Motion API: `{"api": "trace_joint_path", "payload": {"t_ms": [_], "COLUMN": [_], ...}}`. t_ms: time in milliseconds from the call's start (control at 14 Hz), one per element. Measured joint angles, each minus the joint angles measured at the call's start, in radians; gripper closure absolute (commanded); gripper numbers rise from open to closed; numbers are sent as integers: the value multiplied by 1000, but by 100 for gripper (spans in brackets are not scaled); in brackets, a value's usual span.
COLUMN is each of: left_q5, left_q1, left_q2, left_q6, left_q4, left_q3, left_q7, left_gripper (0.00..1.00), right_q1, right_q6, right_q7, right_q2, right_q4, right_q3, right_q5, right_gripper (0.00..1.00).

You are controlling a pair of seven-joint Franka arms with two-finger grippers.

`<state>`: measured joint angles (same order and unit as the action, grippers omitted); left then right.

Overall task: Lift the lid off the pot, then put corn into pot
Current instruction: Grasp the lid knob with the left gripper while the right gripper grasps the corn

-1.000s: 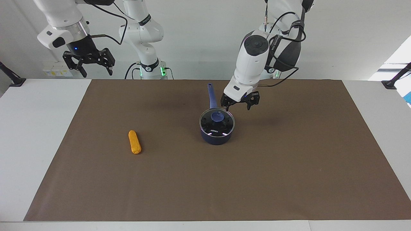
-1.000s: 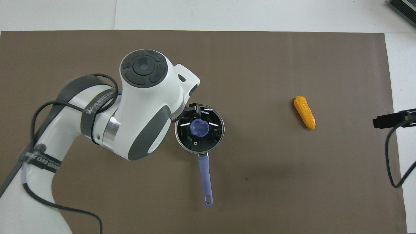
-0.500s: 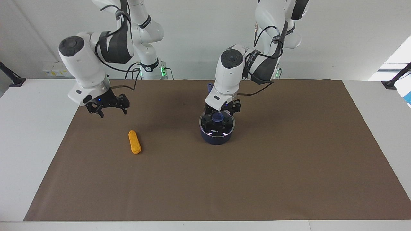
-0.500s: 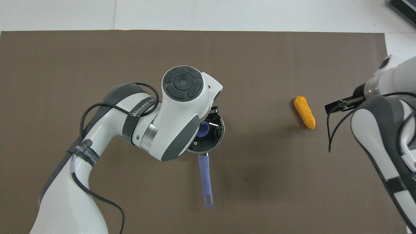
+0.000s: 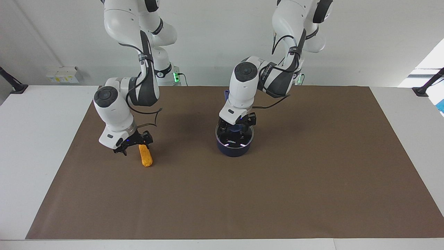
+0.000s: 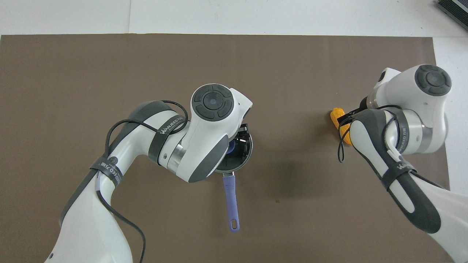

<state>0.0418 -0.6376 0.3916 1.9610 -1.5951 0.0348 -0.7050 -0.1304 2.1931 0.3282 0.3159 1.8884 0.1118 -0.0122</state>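
Observation:
The navy pot (image 5: 233, 150) stands mid-mat with the glass lid (image 5: 234, 139) on it. Its blue handle (image 6: 230, 199) points toward the robots. My left gripper (image 5: 237, 125) is down on the lid, open, with a finger on each side of the blue knob (image 5: 236, 129). In the overhead view the left wrist hides most of the lid (image 6: 244, 147). The orange-yellow corn (image 5: 146, 159) lies on the mat toward the right arm's end. My right gripper (image 5: 134, 147) is low and open over the corn. I cannot tell whether it touches. The right arm covers part of the corn (image 6: 334, 116) from above.
A brown mat (image 5: 277, 194) covers most of the white table (image 5: 31, 139). Black camera mounts (image 5: 15, 86) stand at the table's corners nearest the robots. A dark object (image 6: 453, 9) lies off the mat at the table's corner farthest from the robots.
My left gripper swung in over the pot and came down around the lid's knob. My right gripper came down from high up by its base to the corn. Pot, lid and corn have not moved.

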Motion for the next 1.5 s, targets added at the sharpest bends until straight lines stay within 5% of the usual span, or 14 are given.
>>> {"api": "trace_joint_path", "payload": {"t_ms": [357, 429, 500, 571, 1071, 1143, 1357, 1500], "left_q5": [0, 0, 0, 0, 0, 0, 0, 0], "left_q1": [0, -2, -5, -8, -25, -26, -26, -27], "left_q2": [-1, -1, -1, -1, -9, -10, -10, -10], "left_q6": [-1, -1, -3, -5, -31, -34, -35, -35], "left_q4": [-8, -8, -8, -8, -7, -7, -7, -7], "left_q3": [0, 0, 0, 0, 1, 1, 0, 0], "left_q7": [-1, -1, -2, -2, -5, -7, -15, -16], "left_gripper": [7, 11, 15, 17, 34, 43, 95, 100], "right_q1": [-12, -12, -12, -12, -11, -11, -11, -11], "right_q6": [48, 48, 48, 48, 48, 48, 48, 48], "right_q7": [17, 20, 21, 22, 22, 22, 22, 22], "right_q2": [22, 22, 22, 22, 21, 21, 21, 21], "right_q4": [60, 66, 71, 76, 79, 79, 79, 76], "right_q3": [-1, -1, -1, -1, 1, 1, 1, 1], "right_q5": [0, 0, 0, 0, 0, 0, 0, 0], "right_gripper": [2, 33, 77, 100, 100, 100, 100, 100]}}
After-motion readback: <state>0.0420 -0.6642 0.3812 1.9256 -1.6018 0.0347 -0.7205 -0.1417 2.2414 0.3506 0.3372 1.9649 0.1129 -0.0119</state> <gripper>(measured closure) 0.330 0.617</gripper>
